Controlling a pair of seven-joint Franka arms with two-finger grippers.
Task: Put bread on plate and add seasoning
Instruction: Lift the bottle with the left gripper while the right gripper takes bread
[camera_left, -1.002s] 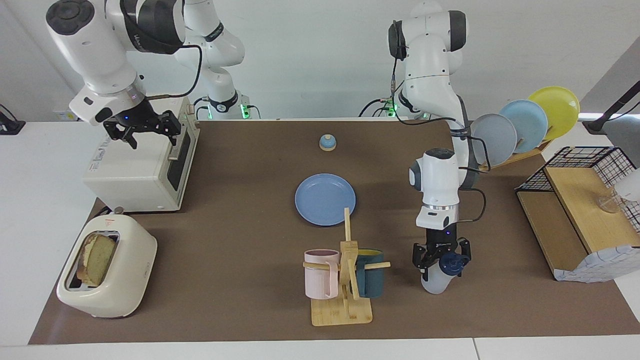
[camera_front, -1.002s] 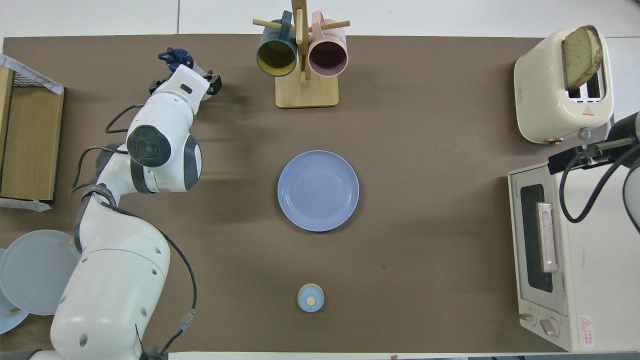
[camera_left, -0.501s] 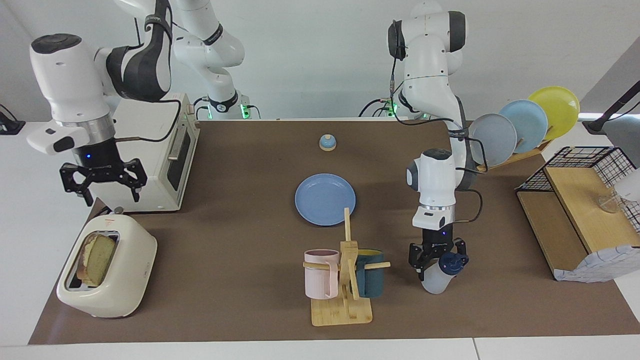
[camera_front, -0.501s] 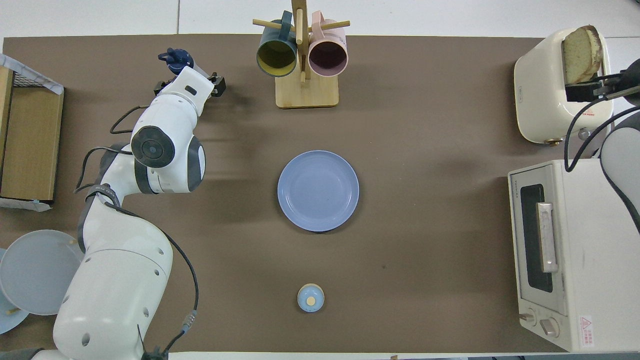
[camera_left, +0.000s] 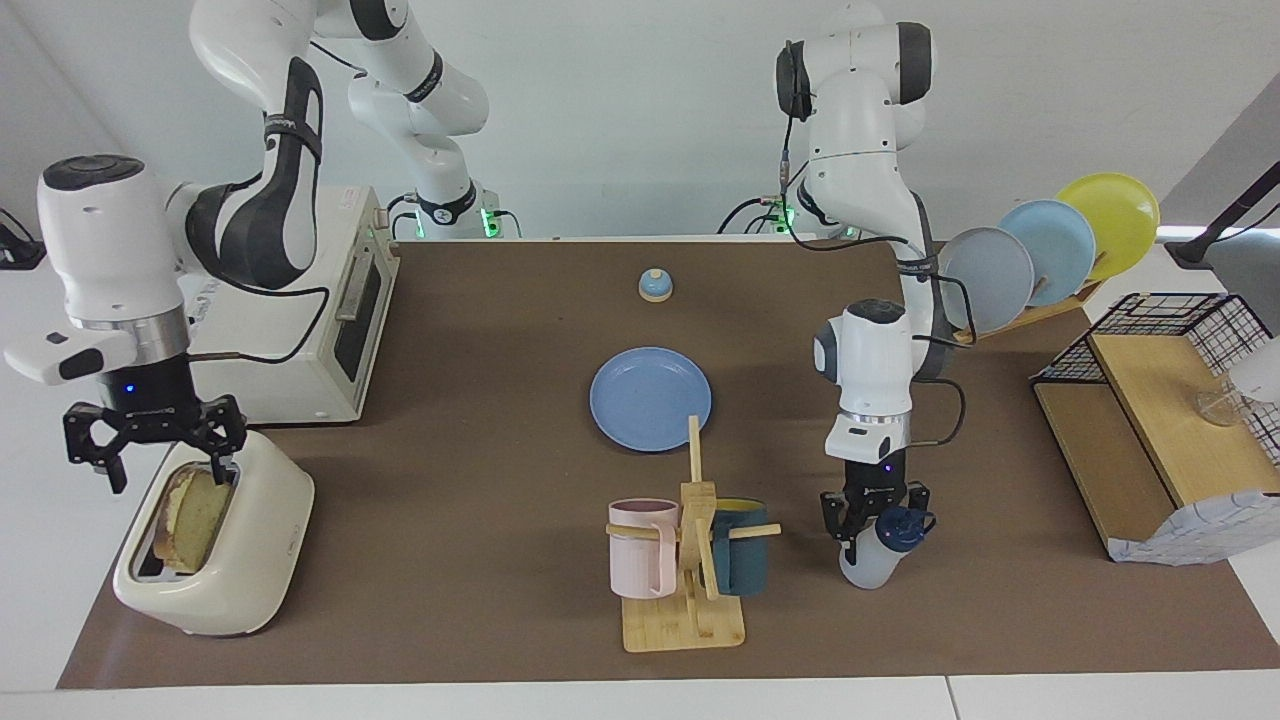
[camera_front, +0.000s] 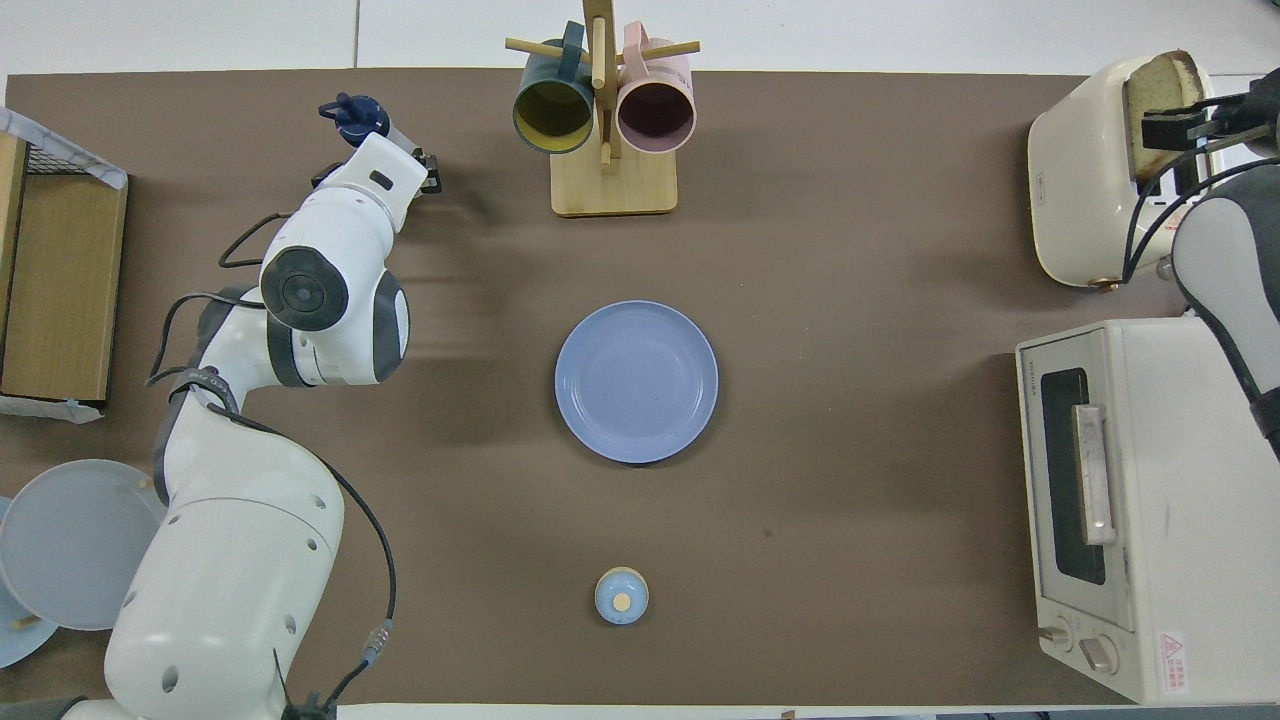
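Two mugs (camera_left: 685, 545) beside seasoning (camera_left: 872, 555), possibly gripped

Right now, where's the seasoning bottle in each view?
Facing view: seasoning bottle low, right of centre, beside the mug rack.
Overhead view: seasoning bottle top left, mostly hidden under the arm; blue cap shows.
Shared landmark: the mug rack, at the table edge farthest from the robots.

Robotics lab, mock kitchen tabletop, two robot arms (camera_left: 860, 200), toaster (camera_left: 215, 540), toaster oven (camera_left: 290, 340), plain white walls
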